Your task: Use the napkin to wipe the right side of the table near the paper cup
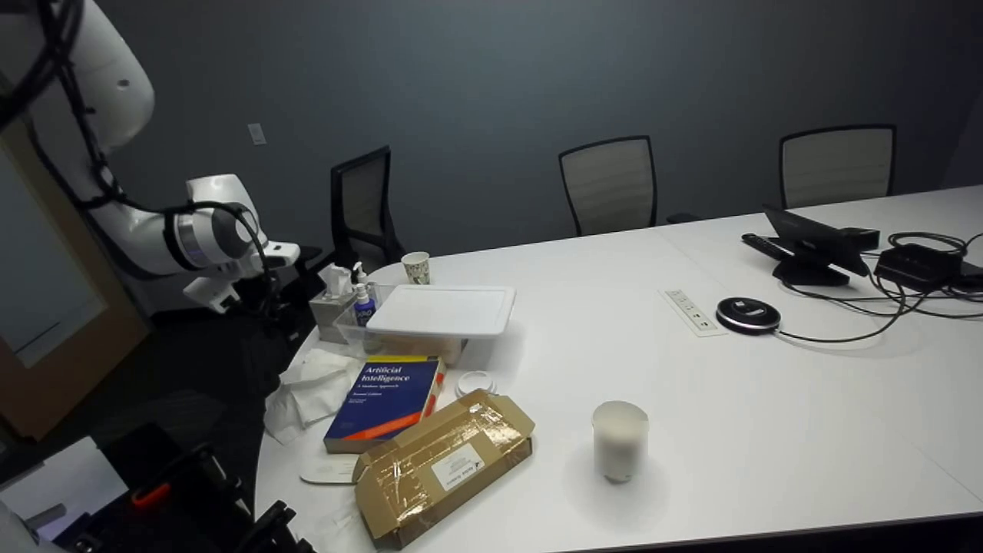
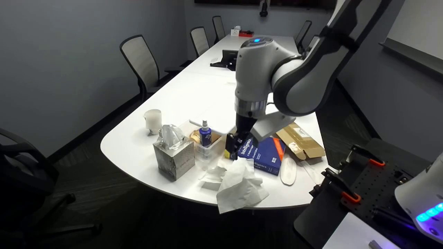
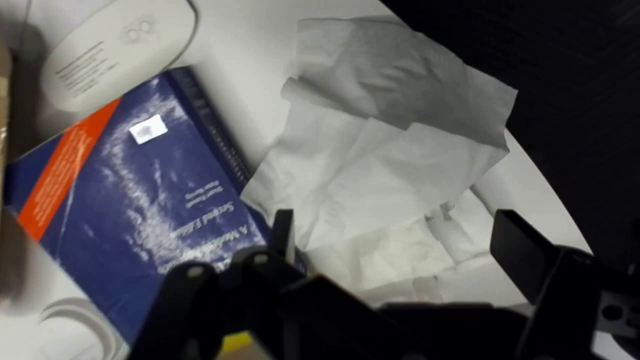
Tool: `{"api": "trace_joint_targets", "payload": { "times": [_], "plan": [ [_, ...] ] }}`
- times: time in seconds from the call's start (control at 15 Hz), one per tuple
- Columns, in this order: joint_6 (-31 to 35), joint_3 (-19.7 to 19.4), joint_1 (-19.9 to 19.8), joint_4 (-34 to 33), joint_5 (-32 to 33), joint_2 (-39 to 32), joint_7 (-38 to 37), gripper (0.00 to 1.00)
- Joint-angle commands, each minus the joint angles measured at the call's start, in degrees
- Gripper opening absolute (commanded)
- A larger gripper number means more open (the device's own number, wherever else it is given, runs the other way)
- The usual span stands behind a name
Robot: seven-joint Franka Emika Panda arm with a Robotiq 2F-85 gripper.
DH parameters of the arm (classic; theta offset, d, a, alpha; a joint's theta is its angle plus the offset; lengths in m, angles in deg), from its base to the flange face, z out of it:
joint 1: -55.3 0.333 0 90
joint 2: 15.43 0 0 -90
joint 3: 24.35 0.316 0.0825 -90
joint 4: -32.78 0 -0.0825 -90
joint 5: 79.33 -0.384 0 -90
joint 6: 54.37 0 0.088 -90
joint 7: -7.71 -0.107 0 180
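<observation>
The crumpled white napkin lies at the rounded end of the white table, beside the blue book. In an exterior view, one corner of the napkin hangs past the table edge. My gripper is open in the wrist view, its fingers wide apart above the near part of the napkin, holding nothing. In an exterior view the gripper points down from well above the book and napkin; it does not touch them. The patterned paper cup stands upright near the far table edge; it also shows in an exterior view.
A blue book and an open tan cardboard packet lie beside the napkin. A clear bin with a white lid and blue spray bottle, plus a tissue box, stand between napkin and paper cup. Another whitish cup stands apart.
</observation>
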State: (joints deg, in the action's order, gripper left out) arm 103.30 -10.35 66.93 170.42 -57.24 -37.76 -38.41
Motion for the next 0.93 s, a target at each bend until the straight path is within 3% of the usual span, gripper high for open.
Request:
{"api": "trace_joint_targets", "payload": {
  "times": [0.0, 0.4, 0.73, 0.8, 0.87],
  "plan": [
    [2.07, -9.25, 11.44, -7.58, -1.25, -11.66, -5.36, 1.00],
    [0.74, -15.62, 20.45, -19.21, -9.46, -25.43, -4.59, 1.00],
    [-3.47, -18.62, 23.58, -26.47, -12.23, -30.91, -3.84, 1.00],
    [-4.19, -18.82, 23.77, -27.25, -12.48, -31.71, -3.95, 0.75],
    [-4.82, -18.82, 23.73, -27.98, -12.55, -32.35, -3.74, 0.74]
  ]
}}
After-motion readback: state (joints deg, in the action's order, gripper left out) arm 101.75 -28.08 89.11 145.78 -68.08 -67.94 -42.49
